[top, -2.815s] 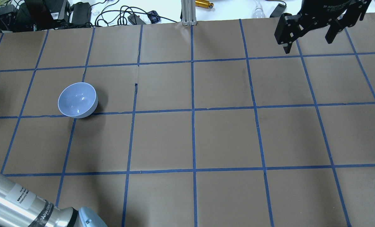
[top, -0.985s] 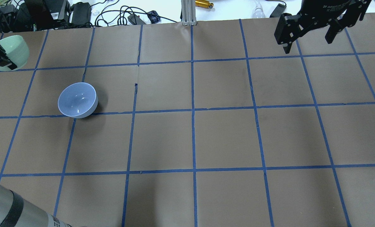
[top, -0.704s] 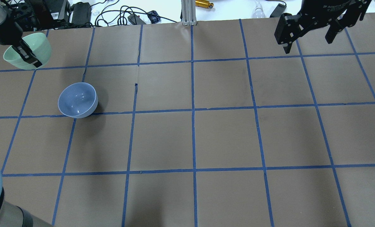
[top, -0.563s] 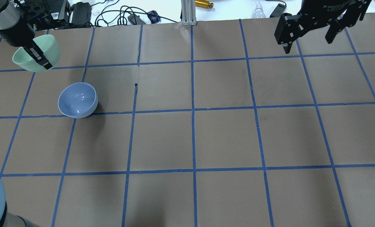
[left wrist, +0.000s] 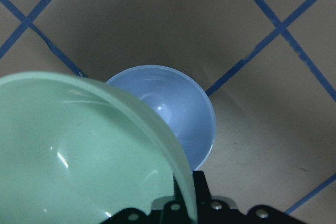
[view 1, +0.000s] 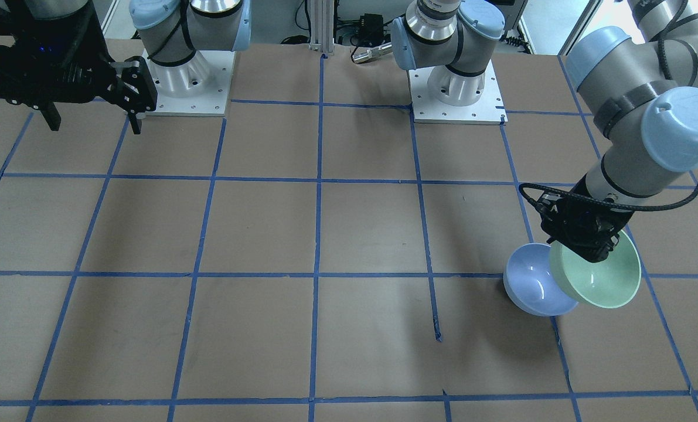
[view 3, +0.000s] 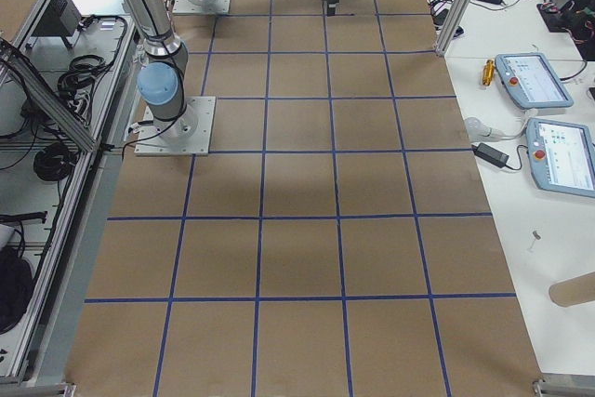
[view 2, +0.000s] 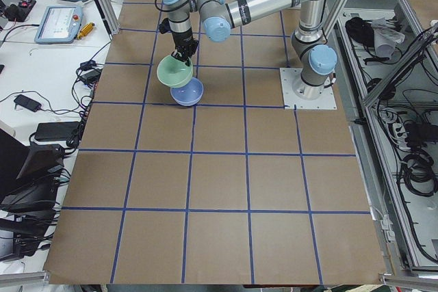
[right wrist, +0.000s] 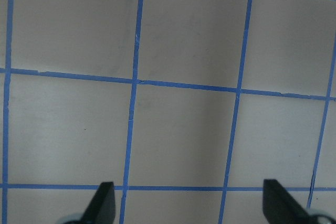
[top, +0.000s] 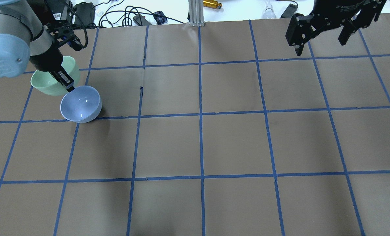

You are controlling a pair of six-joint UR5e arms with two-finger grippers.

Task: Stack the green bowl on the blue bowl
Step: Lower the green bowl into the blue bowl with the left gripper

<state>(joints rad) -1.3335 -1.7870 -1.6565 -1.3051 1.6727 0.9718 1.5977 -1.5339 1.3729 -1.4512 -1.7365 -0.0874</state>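
Left gripper [top: 65,81] was clenched on the thin rim of the green bowl [top: 47,86], a glossy, round mint shell held tilted off the table [top: 234,144], whose matte brown paper was squared by blue tape [top: 200,98]. Its lip hung over the far-left edge of the blue bowl [top: 81,104], smooth periwinkle, white-rimmed, upright on the paper. Right gripper [top: 320,44] hung at the far right, black fingers spread, holding nothing.

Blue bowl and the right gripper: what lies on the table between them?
Nothing stands there. In the overhead view, between the blue bowl and the right gripper lies only brown table paper crossed by blue tape lines.
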